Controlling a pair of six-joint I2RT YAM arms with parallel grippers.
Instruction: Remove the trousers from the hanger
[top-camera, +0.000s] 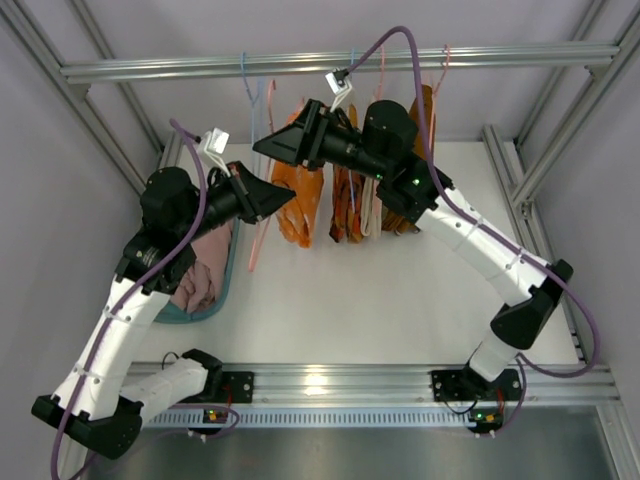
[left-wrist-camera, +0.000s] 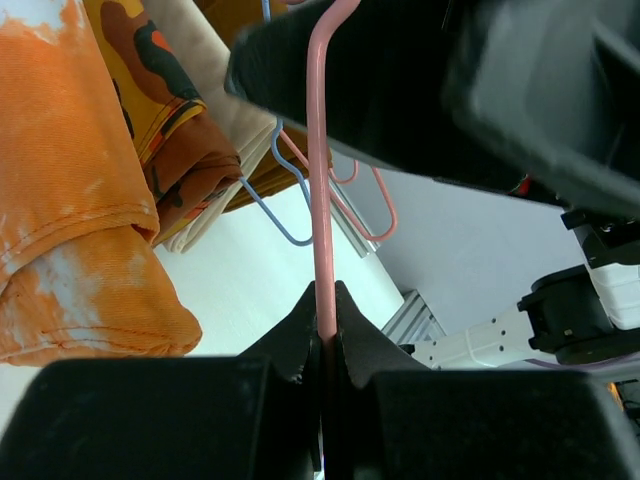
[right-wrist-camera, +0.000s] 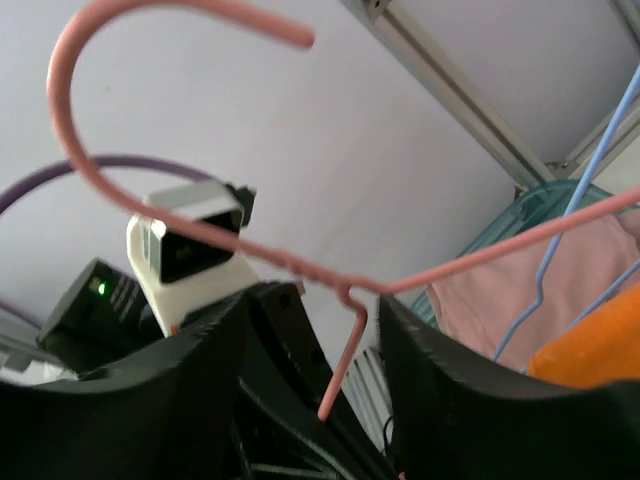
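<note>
My left gripper (left-wrist-camera: 325, 305) is shut on the straight wire of a bare pink hanger (left-wrist-camera: 318, 170). My right gripper (right-wrist-camera: 322, 300) stands open around that hanger's twisted neck (right-wrist-camera: 345, 290), its jaws apart on either side. The pink hook (right-wrist-camera: 90, 180) curves free against the wall. From above, the left gripper (top-camera: 283, 197) and right gripper (top-camera: 268, 146) are close together under the rail. The pale pink trousers (top-camera: 205, 270) lie in a teal basket (top-camera: 222, 300). The orange trousers (top-camera: 300, 200) hang on a blue hanger (left-wrist-camera: 275, 215).
Patterned orange and cream garments (top-camera: 355, 200) hang to the right of the orange trousers from the metal rail (top-camera: 330, 62). Frame posts (top-camera: 520, 170) flank the white table (top-camera: 380, 300). The right arm's body (left-wrist-camera: 450, 80) fills the top of the left wrist view.
</note>
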